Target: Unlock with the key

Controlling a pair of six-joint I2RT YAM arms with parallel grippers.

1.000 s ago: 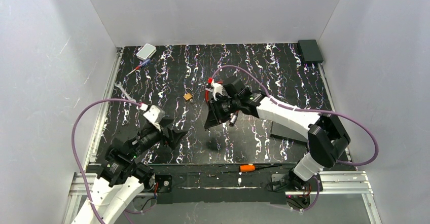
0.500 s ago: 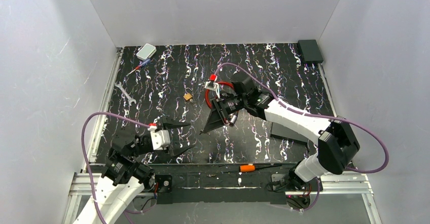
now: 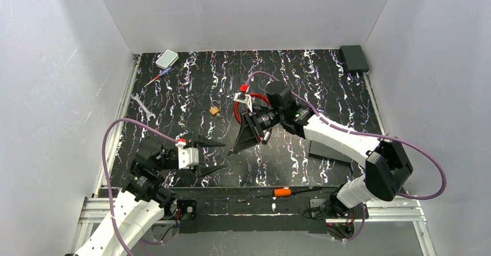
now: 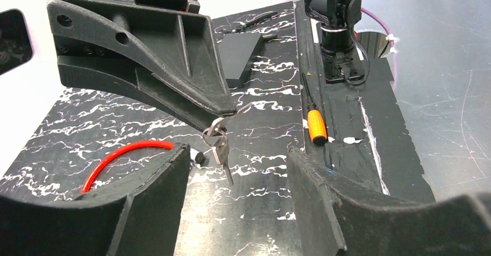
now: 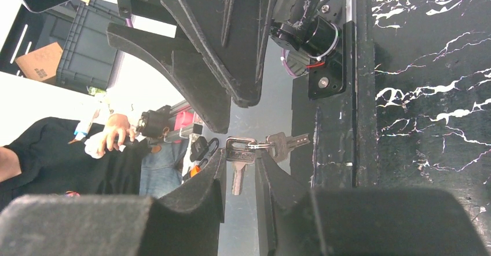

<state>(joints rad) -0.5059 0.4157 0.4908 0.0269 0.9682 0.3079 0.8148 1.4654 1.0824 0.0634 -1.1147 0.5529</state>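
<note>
Clamped between right gripper [image 3: 234,150] fingertips: key [image 5: 234,178], hanging above table [image 3: 324,88] on ring [image 5: 259,145] with second key [image 5: 284,142]. Left gripper [image 3: 217,156] spread wide, facing key, not touching. Farther back on table, well apart: brass padlock [image 3: 215,110]

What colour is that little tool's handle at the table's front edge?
Bright orange handle; clearest in left wrist view.

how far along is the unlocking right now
Done: the key is off the table, pinched between the right hand's fingertips, a second key hanging on the same ring.
In hand: it dangles in front of the open left hand, which holds nothing.
Left: the small brass padlock lies alone on the table, ungripped, and the key is not in it.
</note>
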